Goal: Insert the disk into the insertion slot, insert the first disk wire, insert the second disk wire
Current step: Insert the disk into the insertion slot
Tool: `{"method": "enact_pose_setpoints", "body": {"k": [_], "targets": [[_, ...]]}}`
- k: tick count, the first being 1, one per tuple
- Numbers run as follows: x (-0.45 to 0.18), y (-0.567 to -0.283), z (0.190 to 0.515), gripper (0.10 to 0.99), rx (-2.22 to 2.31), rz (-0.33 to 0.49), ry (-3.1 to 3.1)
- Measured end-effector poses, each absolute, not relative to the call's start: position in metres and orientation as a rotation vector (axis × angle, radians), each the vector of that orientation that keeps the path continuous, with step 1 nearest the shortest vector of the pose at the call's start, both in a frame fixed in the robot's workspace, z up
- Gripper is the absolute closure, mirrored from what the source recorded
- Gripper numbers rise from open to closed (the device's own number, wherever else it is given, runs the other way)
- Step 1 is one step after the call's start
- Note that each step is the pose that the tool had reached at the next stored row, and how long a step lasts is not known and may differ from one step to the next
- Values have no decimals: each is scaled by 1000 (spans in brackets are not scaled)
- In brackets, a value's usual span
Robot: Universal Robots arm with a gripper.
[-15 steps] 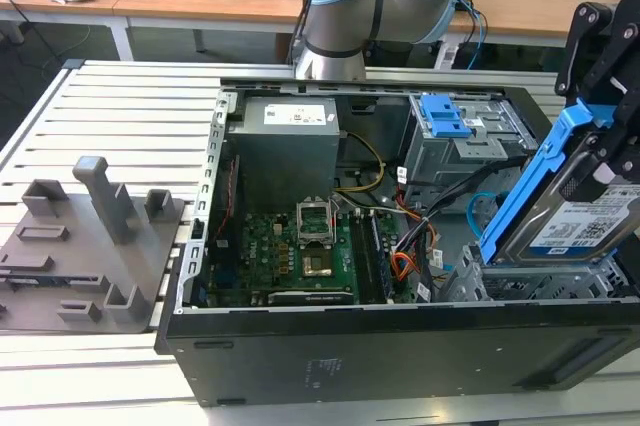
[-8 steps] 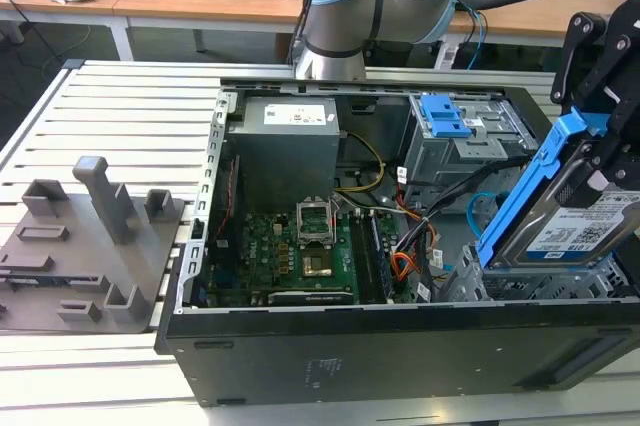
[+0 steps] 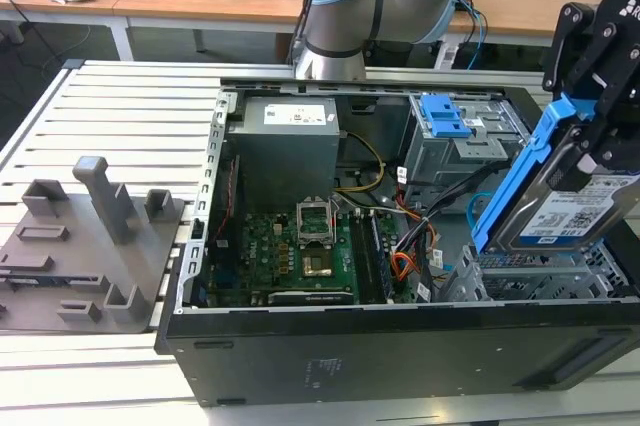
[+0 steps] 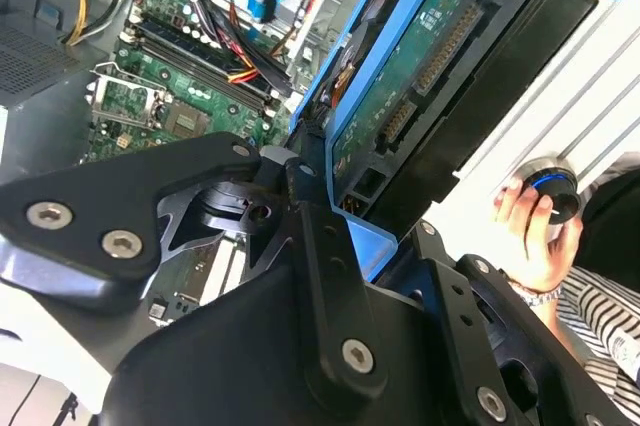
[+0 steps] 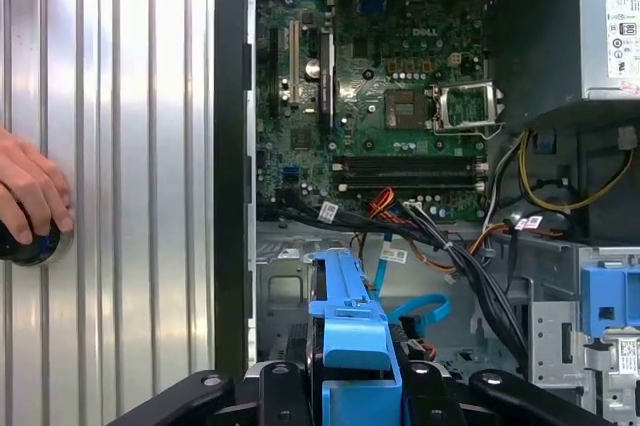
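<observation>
The claw is gripping the disk by its blue frame. The disk is hanging tilted just above the insertion slot

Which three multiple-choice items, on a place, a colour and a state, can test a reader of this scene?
1. Where is the disk? A fully inside the insertion slot; B half inside it; C held tilted above it.
2. Which colour frames the disk? A blue; B red; C yellow.
3. The gripper is: A open; B shut on the disk; C shut on nothing.
Answers: C, the exterior view shows it clear of the cage; A, blue plastic edges it; B, the gripper clamps its edge.
</observation>
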State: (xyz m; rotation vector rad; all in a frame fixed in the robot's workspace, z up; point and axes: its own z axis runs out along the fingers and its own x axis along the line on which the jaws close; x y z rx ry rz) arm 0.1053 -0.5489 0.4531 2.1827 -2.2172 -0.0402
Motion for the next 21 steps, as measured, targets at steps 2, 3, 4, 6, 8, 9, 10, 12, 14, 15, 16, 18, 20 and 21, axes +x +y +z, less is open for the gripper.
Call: {"method": "enact_pose_setpoints", "body": {"k": [2, 3, 4, 6, 8, 9, 10, 12, 14, 15, 16, 18, 20, 21], "targets": [[108, -546, 453, 722, 2184, -40, -2216], [109, -545, 453, 722, 2184, -40, -2216], [110, -545, 453, 722, 2184, -40, -2216], [111, -545, 452, 722, 2183, -40, -2216], [111, -545, 451, 722, 2184, -40, -2216], [111, -545, 449, 722, 2184, -40, -2216], [111, -545, 447, 722, 2184, -40, -2216], [111, -545, 444, 722, 2184, -40, -2216], [112, -545, 442, 722, 2184, -40, -2216], [112, -545, 441, 722, 2184, -40, -2216], [113, -545, 440, 722, 2184, -40, -2216], [113, -545, 436, 722, 2183, -40, -2216], [114, -545, 434, 722, 2184, -40, -2216], [114, -545, 433, 722, 2184, -40, -2216]]}}
